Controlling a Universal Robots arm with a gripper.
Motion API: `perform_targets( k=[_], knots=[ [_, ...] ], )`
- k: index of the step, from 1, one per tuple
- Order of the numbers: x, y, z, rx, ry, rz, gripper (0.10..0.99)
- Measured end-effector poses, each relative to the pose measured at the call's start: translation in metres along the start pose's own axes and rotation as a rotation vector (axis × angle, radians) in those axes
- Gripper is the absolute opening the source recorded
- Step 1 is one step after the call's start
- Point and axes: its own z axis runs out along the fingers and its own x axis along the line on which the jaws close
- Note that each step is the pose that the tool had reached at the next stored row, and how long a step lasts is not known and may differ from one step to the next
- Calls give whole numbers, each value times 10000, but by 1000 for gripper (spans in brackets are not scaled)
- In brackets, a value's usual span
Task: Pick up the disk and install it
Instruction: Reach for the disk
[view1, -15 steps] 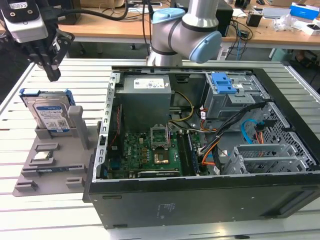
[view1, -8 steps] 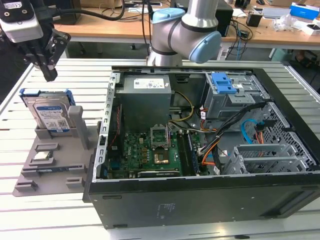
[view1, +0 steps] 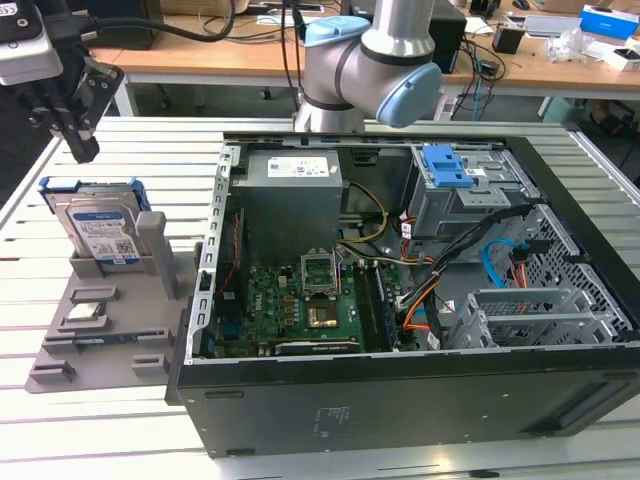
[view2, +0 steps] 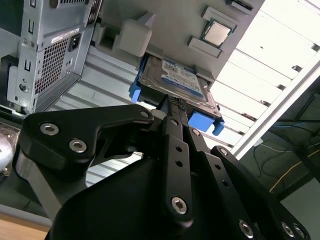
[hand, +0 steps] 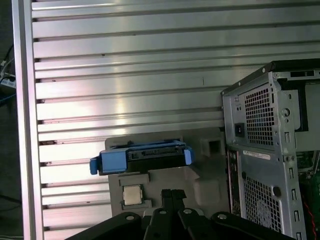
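Note:
The disk (view1: 95, 225) stands on edge in a slot of the grey fixture plate (view1: 100, 345), at the exterior view's left. It is silver with a white-and-blue label and a blue rail frame. Both wrist views show the disk (view2: 175, 80) (hand: 142, 155) just beyond the fingertips. My gripper (view1: 85, 148) hangs above the disk's top edge, apart from it. Its black fingers are pressed together with nothing between them, as seen for the gripper (hand: 173, 192) in the first wrist view and the gripper (view2: 175, 102) in the second.
An open computer case (view1: 400, 400) lies to the right of the fixture, with a drive bay and blue latch (view1: 450, 165) at its far corner. A small square processor chip (view1: 88, 310) lies on the fixture plate. The slatted metal table (view1: 130, 150) carries everything.

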Motion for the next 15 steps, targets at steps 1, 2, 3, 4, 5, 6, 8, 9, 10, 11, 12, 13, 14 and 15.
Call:
perform_targets(
  k=[1, 2, 3, 4, 5, 6, 8, 9, 10, 11, 12, 13, 14, 15],
  knots=[
    [13, -1, -1, 1, 0, 0, 106],
    [36, -3, -1, 1, 0, 0, 106],
    [49, -4, -1, 1, 1, 0, 106],
    [62, -5, -1, 1, 1, 0, 106],
    [77, -6, -2, 1, 1, 0, 106],
    [88, -7, -2, 1, 1, 0, 106],
    [113, -8, -2, 1, 1, 0, 106],
    [135, -10, -3, 1, 1, 0, 106],
    [170, -13, -3, 1, 0, 1, 106],
    [197, -15, -4, 1, 1, 1, 106],
    [211, -16, -5, 1, 1, 0, 106],
    [226, -16, -5, 1, 1, 1, 106],
    [246, -18, -5, 1, 1, 0, 106],
    [259, -19, -6, 1, 1, 0, 106]
  ],
)
